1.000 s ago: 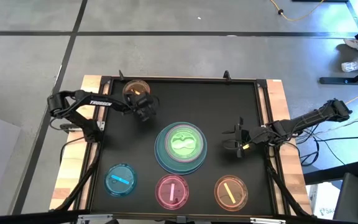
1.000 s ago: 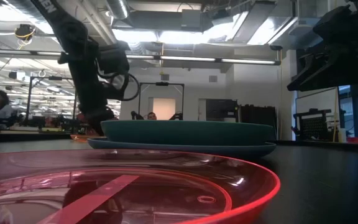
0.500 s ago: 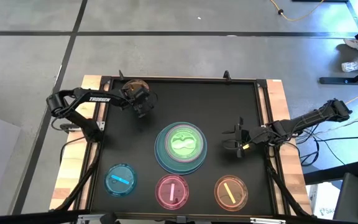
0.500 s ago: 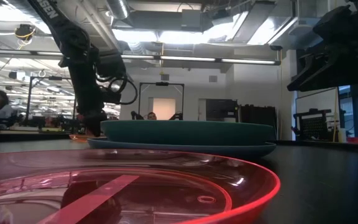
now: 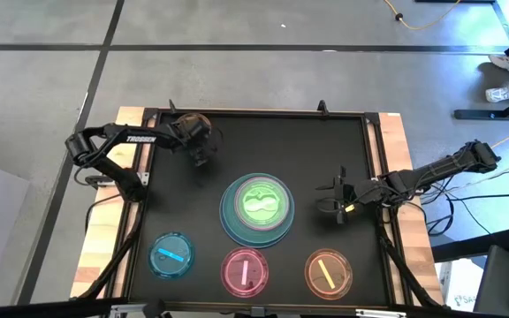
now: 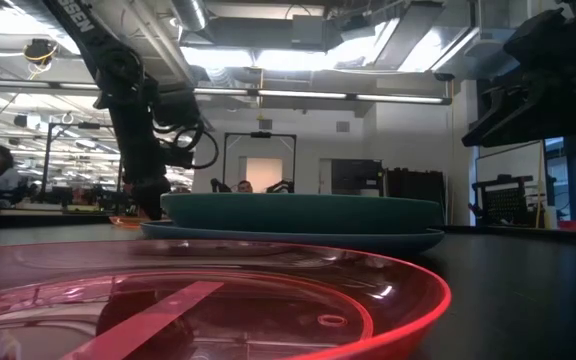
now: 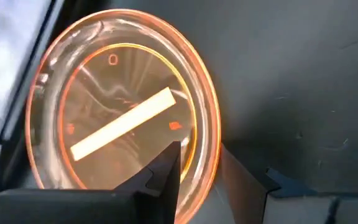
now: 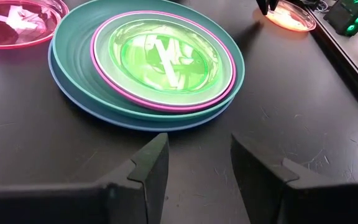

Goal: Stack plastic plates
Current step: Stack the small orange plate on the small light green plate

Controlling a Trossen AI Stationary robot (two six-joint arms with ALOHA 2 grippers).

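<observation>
Translucent dishes: two orange [image 5: 327,272], one pink [image 5: 246,270], one blue [image 5: 170,255].

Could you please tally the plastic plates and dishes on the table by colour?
Blue-grey plate: 1
Teal plate: 1
Pink plate: 1
Pale green plate: 1
Green dish: 1
Orange dishes: 2
Pink dish: 1
Blue dish: 1
Total: 9

Bare mat [image 5: 325,155] beside plate stack [image 5: 256,208]
</observation>
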